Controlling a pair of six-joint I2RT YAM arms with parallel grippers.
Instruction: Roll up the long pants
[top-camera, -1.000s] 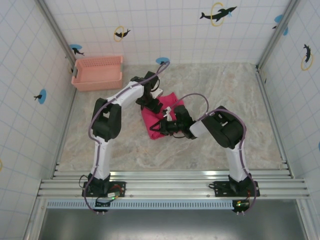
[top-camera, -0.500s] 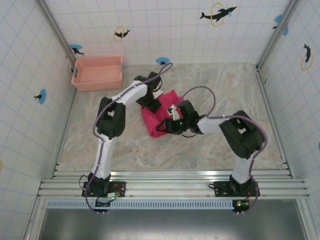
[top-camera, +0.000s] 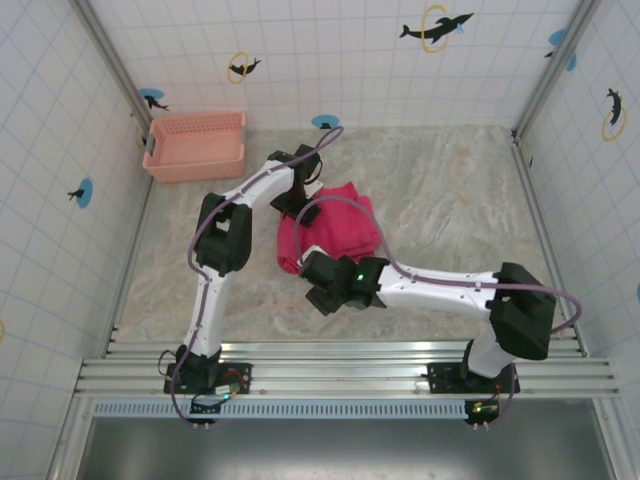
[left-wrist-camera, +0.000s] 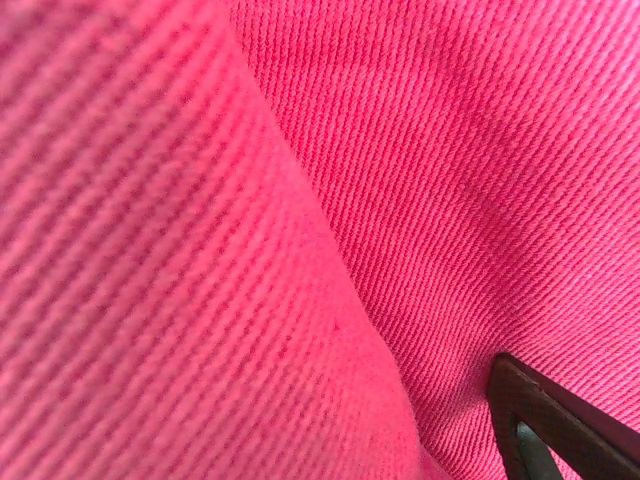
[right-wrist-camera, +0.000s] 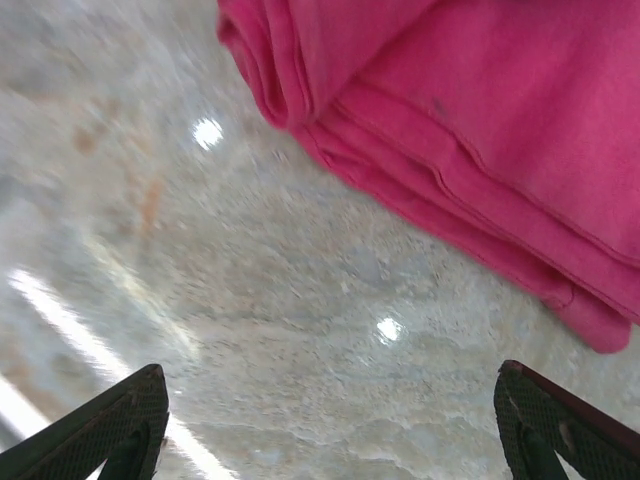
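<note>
Withdrawn from the cloth since one second ago, the right gripper (top-camera: 322, 295) now stands just off the bundle's near side, toward the near edge of the table (top-camera: 450, 200). Its jaws, then on the cloth, are now wide apart. In the right wrist view both fingers (right-wrist-camera: 110, 425) sit at the lower corners with bare table between them, and nothing is held.

At the far-left side of the long pants (top-camera: 335, 225), the left gripper (top-camera: 288, 195) remains in place. In the left wrist view one finger (left-wrist-camera: 545, 425) shows at the lower right, close against the pink-red twill. Its jaws are wide open and grip nothing.

The long pants lie as a folded bundle near the table's middle, slightly toward the far edge, with layered edges facing the right gripper. A salmon mesh basket (top-camera: 195, 145) occupies the far-left corner, well apart from the pants.
</note>
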